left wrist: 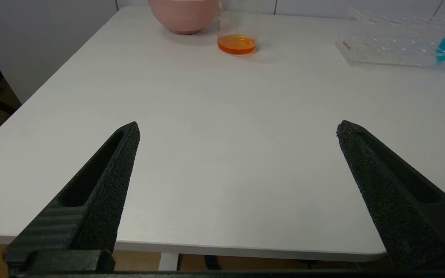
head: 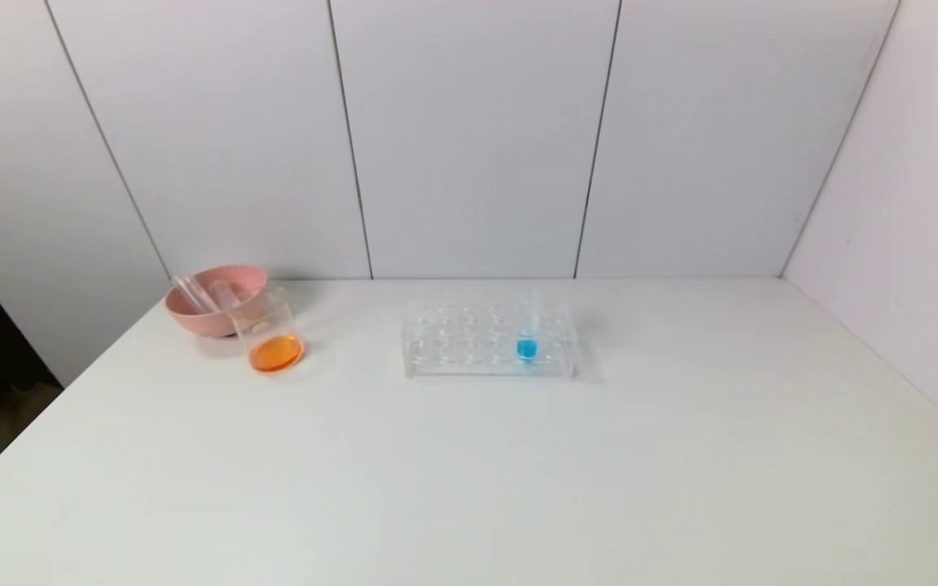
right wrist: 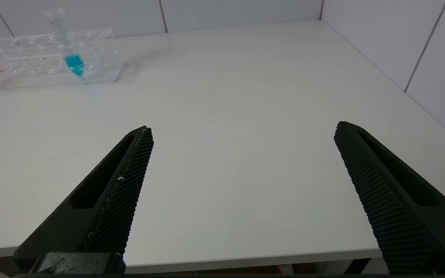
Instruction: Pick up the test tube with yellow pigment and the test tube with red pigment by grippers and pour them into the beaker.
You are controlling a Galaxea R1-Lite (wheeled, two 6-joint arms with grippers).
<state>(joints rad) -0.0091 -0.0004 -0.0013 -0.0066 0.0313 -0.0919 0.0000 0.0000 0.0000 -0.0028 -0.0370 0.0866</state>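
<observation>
The beaker [head: 269, 334] stands at the far left of the table and holds orange liquid; it also shows in the left wrist view [left wrist: 237, 34]. No tube with yellow or red liquid shows. Two clear tubes [head: 195, 293] that look empty lie in the pink bowl [head: 184, 313]. My left gripper [left wrist: 238, 125] is open and empty above the table's near edge, far from the beaker. My right gripper [right wrist: 242, 127] is open and empty above the near edge too. Neither gripper shows in the head view.
A clear many-holed rack [head: 453, 350] stands mid-table at the back, holding one tube with blue liquid [head: 528, 332]. The rack also shows in the left wrist view [left wrist: 384, 50] and the right wrist view [right wrist: 25, 61]. The white table [head: 518, 472] spreads wide in front; walls close the back and right.
</observation>
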